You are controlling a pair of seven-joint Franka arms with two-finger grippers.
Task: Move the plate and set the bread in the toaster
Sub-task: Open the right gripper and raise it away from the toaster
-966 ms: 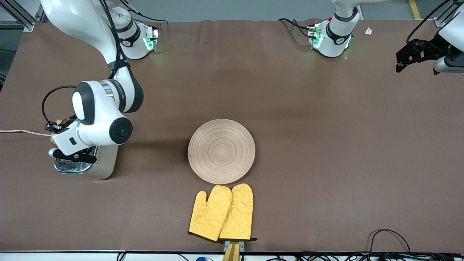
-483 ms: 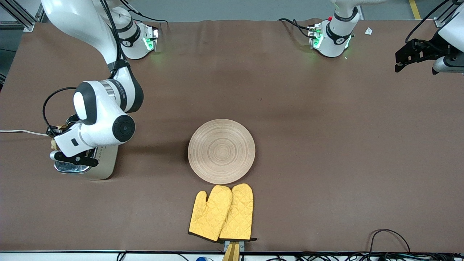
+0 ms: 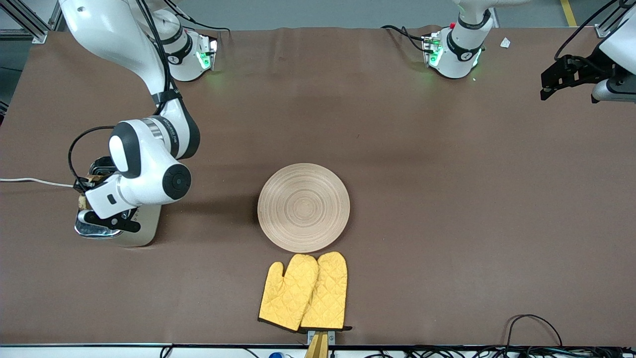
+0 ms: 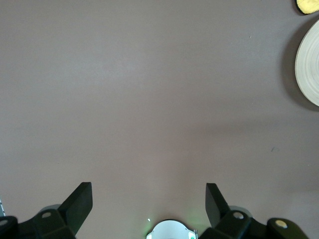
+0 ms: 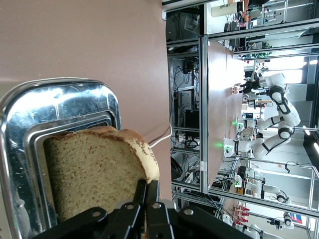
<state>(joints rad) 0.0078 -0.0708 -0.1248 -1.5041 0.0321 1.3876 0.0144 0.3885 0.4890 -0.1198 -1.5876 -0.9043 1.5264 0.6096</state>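
Note:
The cream toaster stands toward the right arm's end of the table. My right gripper is over its chrome top and is shut on the crust of the brown bread, which it holds upright at a slot. In the front view only a corner of the bread shows past the arm. In the right wrist view the gripper pinches the slice's edge. The light-wood plate lies bare at the table's middle and also shows in the left wrist view. My left gripper waits open, high over the left arm's end.
Two yellow oven mitts lie nearer to the front camera than the plate, almost touching its rim. The toaster's white cord runs off the table's edge at the right arm's end. Bare brown table spreads between the plate and the left arm.
My right arm has shifted a little toward the plate's side, carrying the bread along over the toaster's top. The left arm and the plate have barely moved.

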